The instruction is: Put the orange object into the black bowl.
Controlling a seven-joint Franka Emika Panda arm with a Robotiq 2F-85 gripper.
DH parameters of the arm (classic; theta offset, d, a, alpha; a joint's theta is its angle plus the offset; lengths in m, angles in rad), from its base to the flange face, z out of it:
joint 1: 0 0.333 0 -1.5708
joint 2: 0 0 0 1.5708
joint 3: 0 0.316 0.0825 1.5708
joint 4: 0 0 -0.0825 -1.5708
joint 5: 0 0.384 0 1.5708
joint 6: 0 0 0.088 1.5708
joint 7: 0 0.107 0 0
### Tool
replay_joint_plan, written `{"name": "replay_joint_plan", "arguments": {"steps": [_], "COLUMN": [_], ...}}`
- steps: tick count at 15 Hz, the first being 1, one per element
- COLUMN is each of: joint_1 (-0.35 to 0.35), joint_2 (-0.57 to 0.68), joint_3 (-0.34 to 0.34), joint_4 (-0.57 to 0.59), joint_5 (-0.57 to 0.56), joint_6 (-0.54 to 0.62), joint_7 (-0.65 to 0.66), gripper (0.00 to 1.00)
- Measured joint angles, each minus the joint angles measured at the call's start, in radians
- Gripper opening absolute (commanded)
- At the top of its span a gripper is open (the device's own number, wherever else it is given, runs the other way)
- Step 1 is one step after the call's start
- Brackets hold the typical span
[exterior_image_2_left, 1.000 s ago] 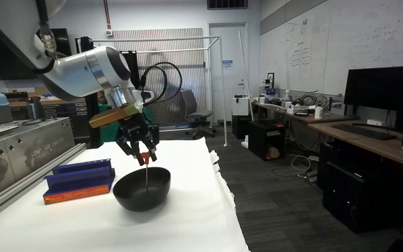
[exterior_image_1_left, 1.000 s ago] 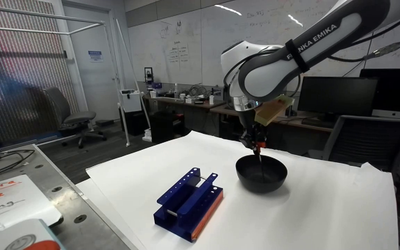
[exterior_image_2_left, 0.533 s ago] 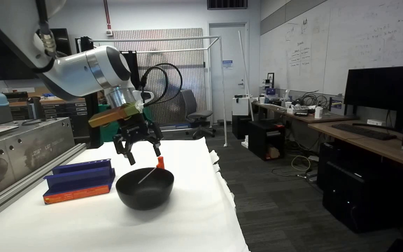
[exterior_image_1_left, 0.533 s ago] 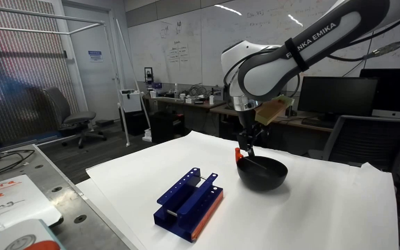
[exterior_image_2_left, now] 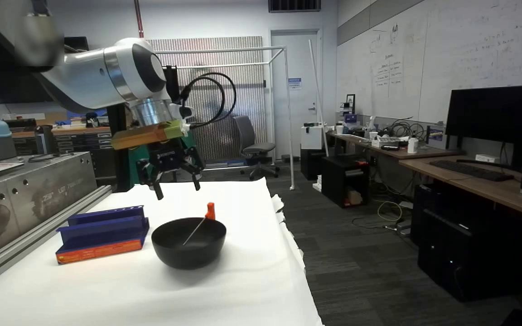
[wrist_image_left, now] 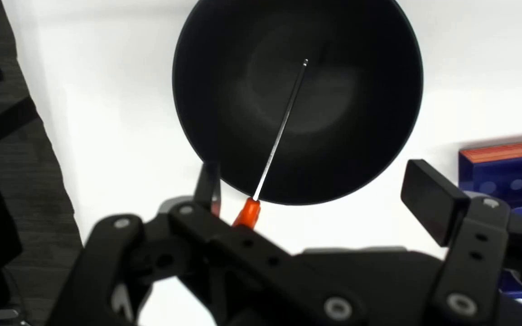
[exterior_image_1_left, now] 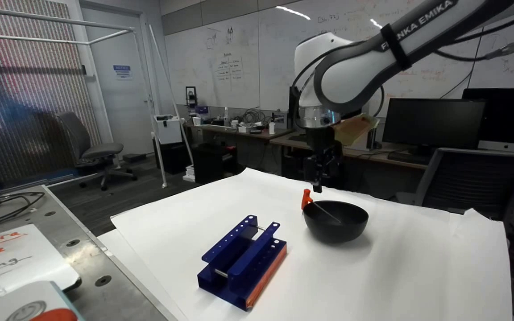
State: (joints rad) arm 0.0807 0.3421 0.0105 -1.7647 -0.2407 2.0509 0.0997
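1. Gripper (exterior_image_2_left: 178, 190) hangs in the air, fingers spread well apart, pinching nothing.
2. The orange object (exterior_image_2_left: 210, 212) leans over the rim of the black bowl (exterior_image_2_left: 188, 258), its thin shaft inside, its handle outside.
3. So the task looks half done to me; bringing the handle within the rim probably remains.
4. Wrist view puts the shaft's tip over the bowl's floor, contact unclear, but hides the handle's far end; both exterior views show that end, apart from the fingers.

Whiteboard (exterior_image_2_left: 442, 50) (w/ writing (exterior_image_2_left: 389, 72)), dk. floor (exterior_image_2_left: 356, 258).
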Motion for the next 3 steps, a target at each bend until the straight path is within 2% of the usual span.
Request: {"name": "replay_joint_plan", "arguments": {"steps": [3], "joint_1": [-0.018], "joint_2": [-0.068], "joint_3": [0.010], "joint_4": [-0.062], "joint_5": [0.047], "joint_6": [0.036], "joint_7": [-0.077], "gripper": [1.00]}}
